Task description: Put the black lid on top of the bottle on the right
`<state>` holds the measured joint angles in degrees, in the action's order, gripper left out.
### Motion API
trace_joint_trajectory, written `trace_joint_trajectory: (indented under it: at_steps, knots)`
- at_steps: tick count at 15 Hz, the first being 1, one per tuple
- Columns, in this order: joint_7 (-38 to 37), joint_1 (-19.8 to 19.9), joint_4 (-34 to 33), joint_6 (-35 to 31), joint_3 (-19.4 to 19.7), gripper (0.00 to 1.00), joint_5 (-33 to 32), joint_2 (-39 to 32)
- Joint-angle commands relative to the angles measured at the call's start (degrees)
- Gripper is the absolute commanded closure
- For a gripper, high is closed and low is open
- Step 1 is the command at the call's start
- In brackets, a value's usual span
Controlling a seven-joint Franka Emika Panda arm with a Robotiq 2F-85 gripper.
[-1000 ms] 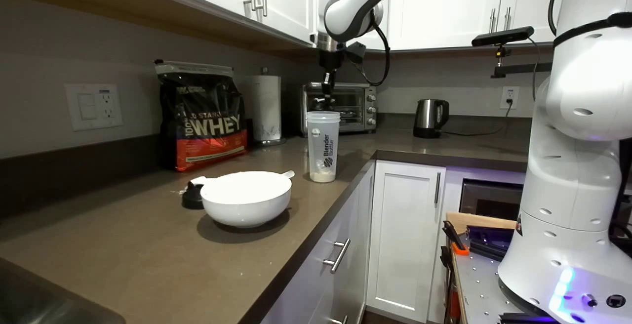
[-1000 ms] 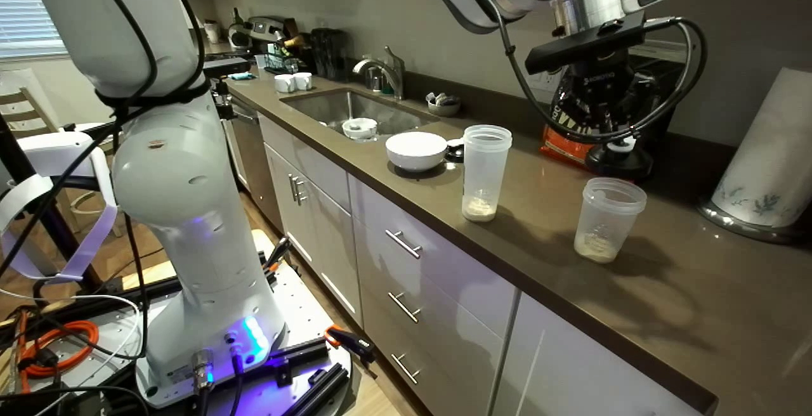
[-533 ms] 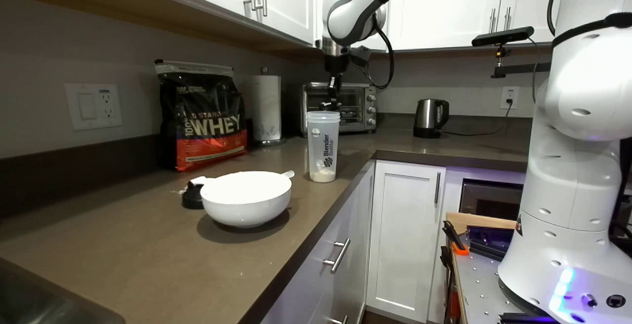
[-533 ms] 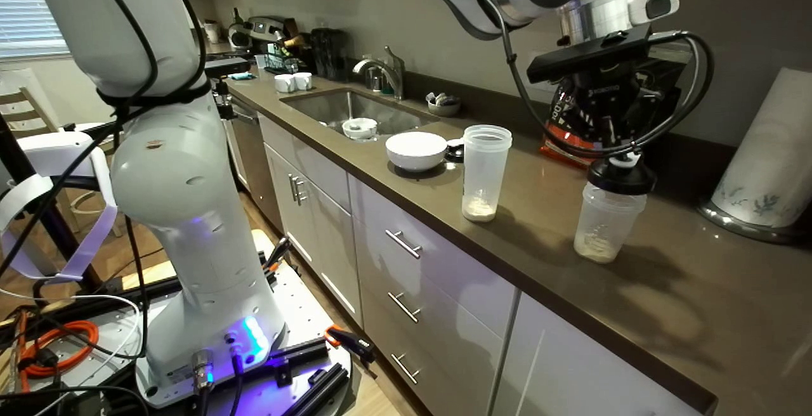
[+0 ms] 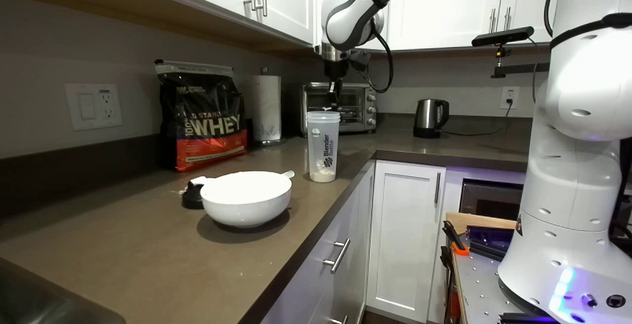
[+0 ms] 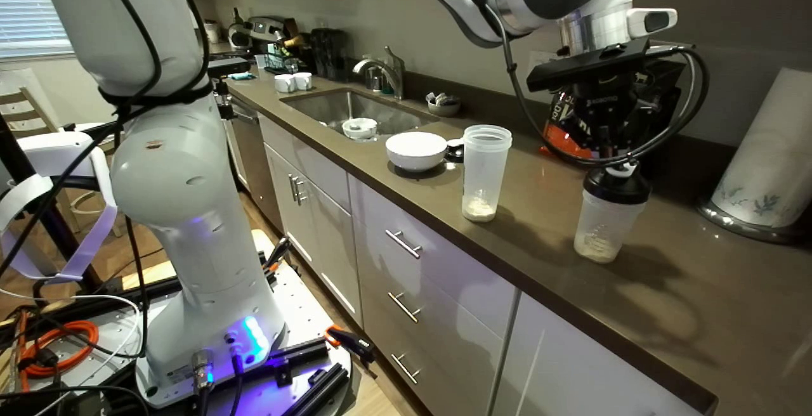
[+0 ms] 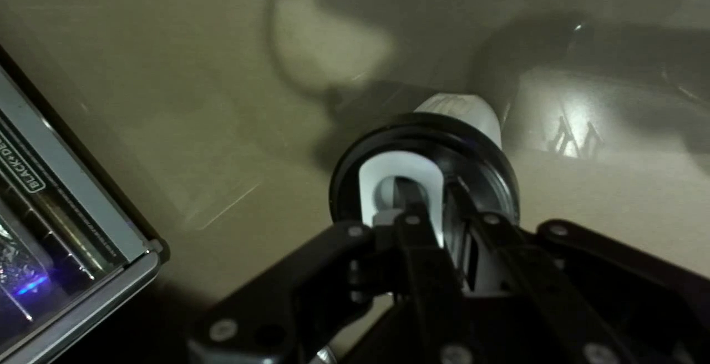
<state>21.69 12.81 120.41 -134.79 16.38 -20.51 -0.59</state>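
Black lid [image 6: 616, 189] rests on the shorter bottle [image 6: 601, 231] below my fingers [image 7: 424, 253], which pinch the lid's white loop [image 7: 402, 165]. I should press straight down and loosen only when it sits level.

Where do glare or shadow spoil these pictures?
Wrist view: dim, with a glare patch on the countertop, the dark fingers partly blending into the black lid; in an exterior view, the white bowl looks washed out inside; in an exterior view, a broad shadow spreads beside the bottle beneath the lid; in both exterior views, blue light glows on the robot's base.
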Motion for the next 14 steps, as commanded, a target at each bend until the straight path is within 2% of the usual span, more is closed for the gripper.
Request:
trace_joint_trajectory:
  at_steps: [1,14]
  knots:
    - [-0.7,0.7,-0.6,0.1,-0.7,0.95,1.0,-0.8]
    - [-0.7,0.8,-1.8,0.0,-0.6,0.95,0.8,-1.3]
